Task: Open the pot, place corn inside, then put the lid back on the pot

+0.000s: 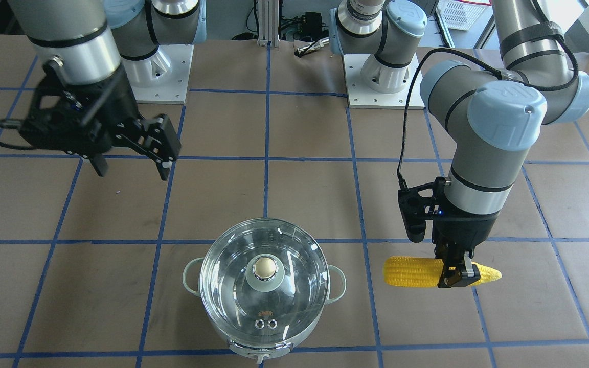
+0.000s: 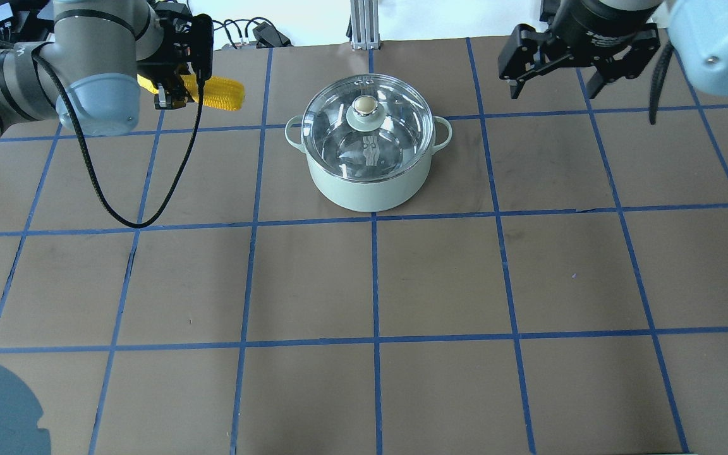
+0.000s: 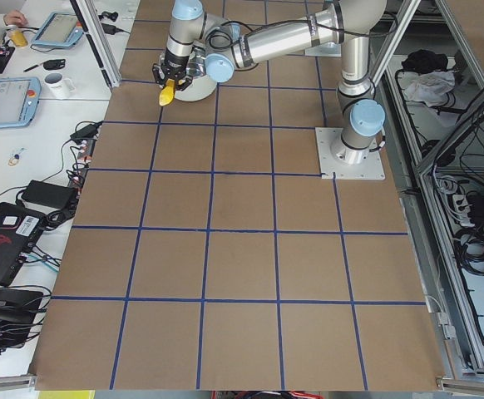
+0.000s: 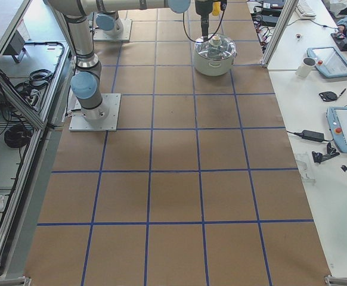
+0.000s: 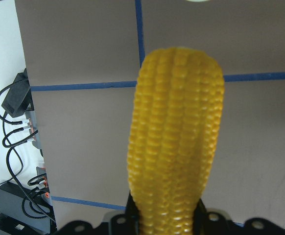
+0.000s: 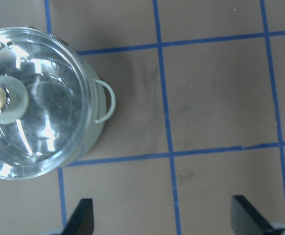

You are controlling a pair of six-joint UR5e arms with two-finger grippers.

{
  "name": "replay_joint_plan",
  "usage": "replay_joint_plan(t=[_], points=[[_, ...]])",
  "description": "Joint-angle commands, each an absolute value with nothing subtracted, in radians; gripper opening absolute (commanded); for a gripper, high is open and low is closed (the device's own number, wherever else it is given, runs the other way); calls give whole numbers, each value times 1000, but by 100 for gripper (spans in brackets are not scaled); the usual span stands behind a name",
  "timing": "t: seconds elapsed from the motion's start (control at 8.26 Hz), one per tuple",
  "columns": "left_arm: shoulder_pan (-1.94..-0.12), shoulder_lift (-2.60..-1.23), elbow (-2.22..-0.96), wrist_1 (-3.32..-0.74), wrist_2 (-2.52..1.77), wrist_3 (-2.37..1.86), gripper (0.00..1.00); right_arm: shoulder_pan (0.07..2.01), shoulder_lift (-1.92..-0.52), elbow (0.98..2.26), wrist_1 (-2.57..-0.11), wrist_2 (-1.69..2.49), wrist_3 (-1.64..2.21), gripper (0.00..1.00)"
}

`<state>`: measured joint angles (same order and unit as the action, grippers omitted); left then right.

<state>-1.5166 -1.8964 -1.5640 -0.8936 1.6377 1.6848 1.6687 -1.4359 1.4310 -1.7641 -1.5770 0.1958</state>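
The mint-green pot (image 2: 370, 186) stands at the far middle of the table, with the clear glass lid (image 2: 369, 129) and its beige knob sitting on it. It also shows in the front view (image 1: 339, 283), lid (image 1: 264, 301) on. My left gripper (image 1: 457, 273) is shut on the yellow corn (image 1: 409, 272), which it holds level beside the pot, on my left; the corn is clear of the table. The corn fills the middle of the left wrist view (image 5: 174, 132). My right gripper (image 1: 131, 171) is open and empty, held above the table to the pot's other side (image 6: 164, 218).
The brown table has a blue tape grid. Both arm bases (image 1: 384, 82) stand at the robot's side of the table. Cables and power bricks (image 5: 15, 122) lie off the table edge near the corn. Desks with tablets (image 3: 9, 100) stand beyond that edge.
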Motion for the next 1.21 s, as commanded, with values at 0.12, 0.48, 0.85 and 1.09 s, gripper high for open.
replay_joint_plan(t=[0.12, 0.48, 0.85, 1.09], points=[[-1520, -1899, -1569, -891, 1595, 1712, 0, 1868, -1196, 1328, -1978, -1591, 470, 100], [-1520, -1899, -1571, -893, 1505, 1710, 0, 1919, -1045, 1327, -2134, -1637, 508, 100], [-1519, -1881, -1572, -908, 1514, 1710, 0, 1919, -1025, 1325, -2135, -1669, 503, 97], [-1493, -1878, -1572, -914, 1519, 1724, 0, 1919, -1025, 1322, -2160, -1664, 502, 84]])
